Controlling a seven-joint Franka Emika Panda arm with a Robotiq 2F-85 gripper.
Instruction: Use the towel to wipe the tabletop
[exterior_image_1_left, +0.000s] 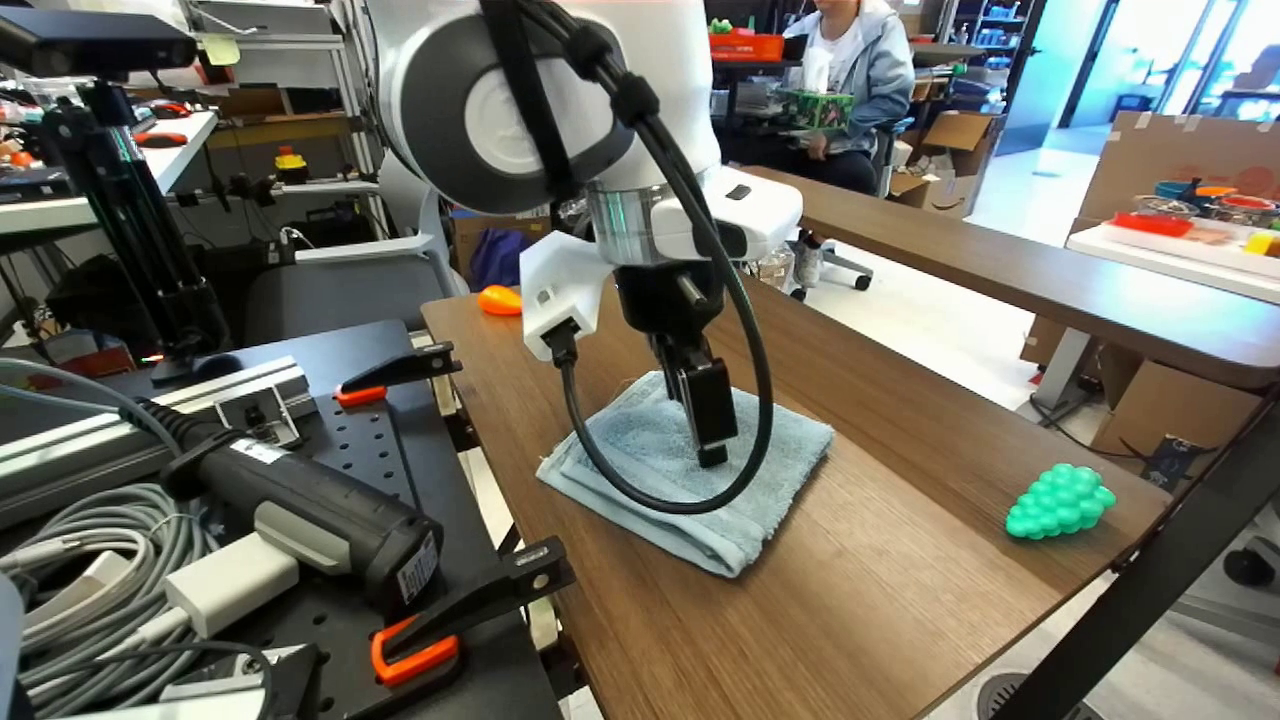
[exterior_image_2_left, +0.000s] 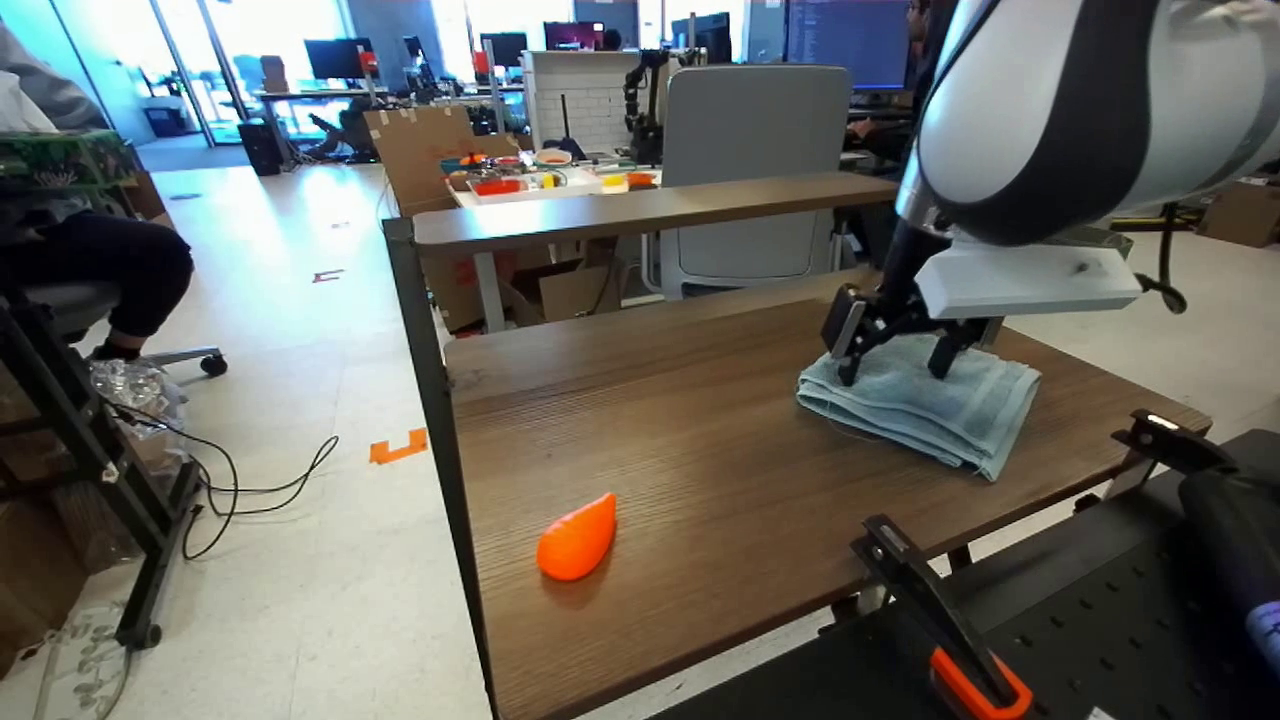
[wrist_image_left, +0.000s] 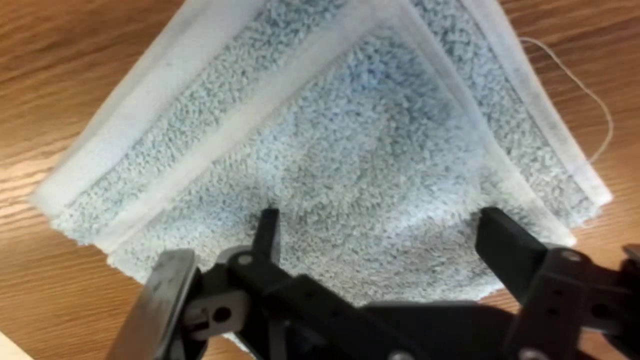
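The towel (exterior_image_1_left: 640, 430) is a pale blue-grey folded pad lying on the brown wood-grain tabletop (exterior_image_1_left: 860, 570). The towel also shows in an exterior view (exterior_image_2_left: 930, 425), on the tabletop (exterior_image_2_left: 700, 440). In the wrist view the towel (wrist_image_left: 360, 140) fills the middle, with layered hems and a loose thread at the right. My gripper (wrist_image_left: 381, 215) points down over the towel with its fingers wide apart. In an exterior view the gripper (exterior_image_2_left: 893, 373) has both fingertips at the towel's upper surface, seemingly touching it. No cloth is visibly pinched between them.
A green bumpy toy (exterior_image_1_left: 1060, 502) lies near one tabletop end. An orange drop-shaped toy (exterior_image_2_left: 578, 540) lies near the opposite end. Clamps (exterior_image_1_left: 480, 610) grip the edge beside a black bench. A raised wooden shelf (exterior_image_1_left: 1000, 260) runs along the far side. A dark post (exterior_image_2_left: 430, 400) stands at one end.
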